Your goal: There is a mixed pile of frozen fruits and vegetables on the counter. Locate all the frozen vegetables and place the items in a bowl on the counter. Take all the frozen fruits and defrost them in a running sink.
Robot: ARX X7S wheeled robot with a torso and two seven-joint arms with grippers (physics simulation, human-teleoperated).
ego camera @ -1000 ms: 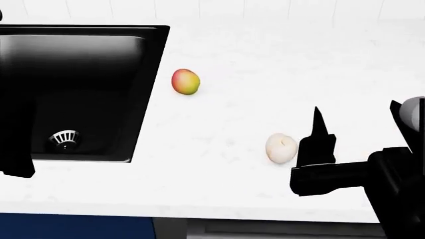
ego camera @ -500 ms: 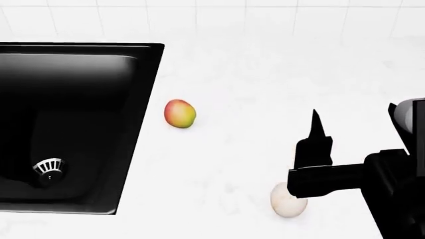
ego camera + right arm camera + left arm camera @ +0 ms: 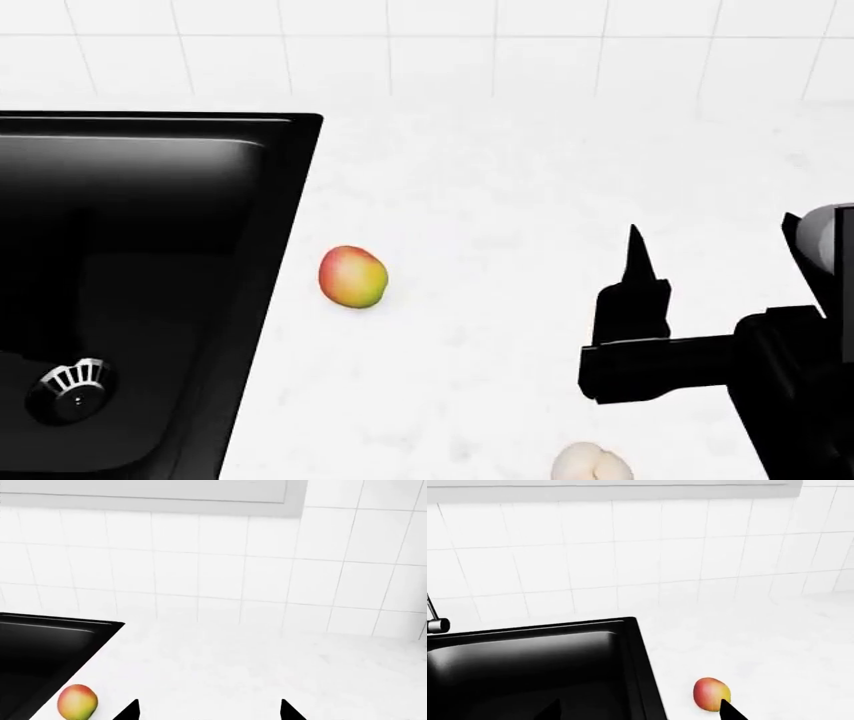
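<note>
From my left wrist camera I see the sink (image 3: 527,665) with its right rim by the red-and-yellow fruit (image 3: 712,694), which lies on the counter (image 3: 774,650) just beside the sink's rim, not in the basin. Only two dark tips of my left gripper (image 3: 640,711) show, one over the basin and one touching the fruit's outline in the picture; they stand wide apart with nothing between them.

In the head view the picture has tilted upward over the last second: the tiled wall now fills the top, the sink's drain strainer (image 3: 72,381) has slid towards the lower left, and the red-and-yellow fruit has dropped from high on the counter to mid-frame, though it lies beside the sink's right rim as before. The pale cream garlic-like vegetable has sunk to the bottom edge, half cut off, at the counter's front. My right gripper (image 3: 638,300) hangs above the counter, apart from both items; from here I cannot tell its opening. I judge that the view moved, not the items, so the fruit waits to be carried to the sink.

My right wrist camera shows two fingertips set wide, empty, over bare counter, with the red-and-yellow fruit near the sink's corner. No bowl is in sight.
</note>
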